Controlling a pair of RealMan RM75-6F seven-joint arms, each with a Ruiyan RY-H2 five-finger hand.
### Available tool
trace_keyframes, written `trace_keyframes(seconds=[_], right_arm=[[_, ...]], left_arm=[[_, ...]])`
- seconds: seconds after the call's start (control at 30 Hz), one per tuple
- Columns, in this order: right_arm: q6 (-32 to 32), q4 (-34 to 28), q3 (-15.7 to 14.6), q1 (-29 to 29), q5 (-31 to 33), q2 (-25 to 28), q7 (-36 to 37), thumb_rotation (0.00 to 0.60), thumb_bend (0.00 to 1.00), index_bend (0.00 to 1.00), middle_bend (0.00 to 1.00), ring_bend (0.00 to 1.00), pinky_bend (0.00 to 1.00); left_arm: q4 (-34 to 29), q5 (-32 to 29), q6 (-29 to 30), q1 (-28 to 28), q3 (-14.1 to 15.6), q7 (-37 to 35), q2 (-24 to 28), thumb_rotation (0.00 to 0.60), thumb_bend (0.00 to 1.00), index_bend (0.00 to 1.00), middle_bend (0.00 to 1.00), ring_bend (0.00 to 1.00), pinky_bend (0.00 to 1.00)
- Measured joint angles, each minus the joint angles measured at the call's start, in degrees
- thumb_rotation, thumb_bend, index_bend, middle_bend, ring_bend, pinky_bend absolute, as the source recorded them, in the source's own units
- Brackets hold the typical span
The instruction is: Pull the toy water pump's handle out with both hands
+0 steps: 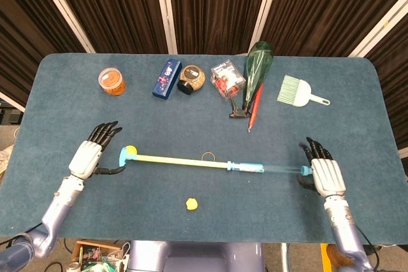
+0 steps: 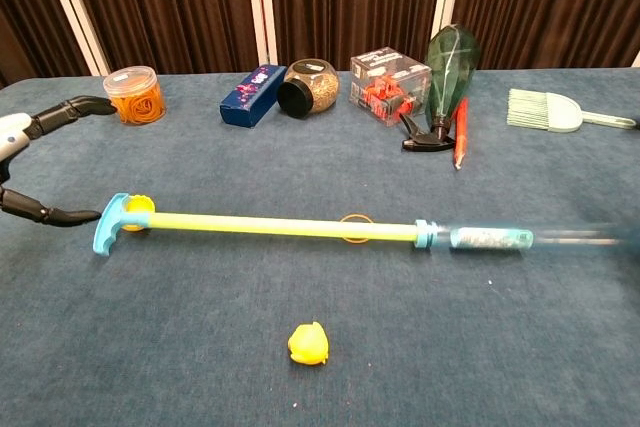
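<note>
The left hand (image 1: 87,156) was held above the table (image 1: 357,93) with its fingers (image 2: 62,110) spread wide apart, grasping nothing; the thumb tip reached close to the pump's blue handle (image 1: 123,157), but whether it touched could not be told. The right hand (image 1: 326,175) rested at the clear end of the toy water pump (image 1: 210,164), fingers extended; whether it pinched the tube tip or merely lay against it could not be told.

The pump lay flat across the near middle of the table, between the two hands. Its yellow rod (image 2: 280,228) was drawn far out of the clear barrel (image 2: 490,240), which looked blurred toward its right end in the chest view. A yellow ball (image 1: 131,150) sat right against the handle, and a rubber band (image 1: 208,155) lay against the rod on its far side. A small yellow toy (image 2: 308,343) lay nearer than the pump. Well beyond the pump stood an orange tub (image 1: 111,81), a blue box (image 1: 167,79), a jar (image 1: 191,79), a clear box (image 1: 227,79), a green spray bottle (image 1: 257,71) and a brush (image 1: 299,92).
</note>
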Motion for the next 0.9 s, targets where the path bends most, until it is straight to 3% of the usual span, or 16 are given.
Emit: trace_keyframes(seconds=[0.13, 0.4, 0.63, 0.9], right_arm=[[2.38, -1.94, -0.46, -0.73, -2.84, 1.84, 1.09, 0.440, 0.25, 0.00, 0.00, 0.00, 0.15], [10.85, -6.69, -1.80, -4.98, -7.03, 8.09, 1.56, 0.438, 0.24, 0.00, 0.00, 0.00, 0.15], [21.97, -10.88, -2.50, -11.97, -8.41, 15.70, -1.73, 0.446, 0.24, 0.00, 0.00, 0.00, 0.15], [30.30, -14.51, -5.08, -19.91, -8.58, 21.20, -5.66, 0.449, 0.24, 0.00, 0.00, 0.00, 0.15]], left_arm=[[-3.05, -0.37, 0.16, 0.26, -0.35, 0.00, 2.45, 0.600, 0.04, 0.09, 0.00, 0.00, 0.04], [-13.02, -0.46, 1.23, 1.43, -0.27, 4.26, 10.91, 0.600, 0.04, 0.07, 0.00, 0.00, 0.04], [-29.32, -0.41, 4.55, 5.79, 1.85, 17.38, 22.90, 0.600, 0.04, 0.00, 0.00, 0.00, 0.04], [-47.00, -2.56, 10.33, 14.06, 5.01, 38.05, 30.98, 0.600, 0.04, 0.00, 0.00, 0.00, 0.04]])
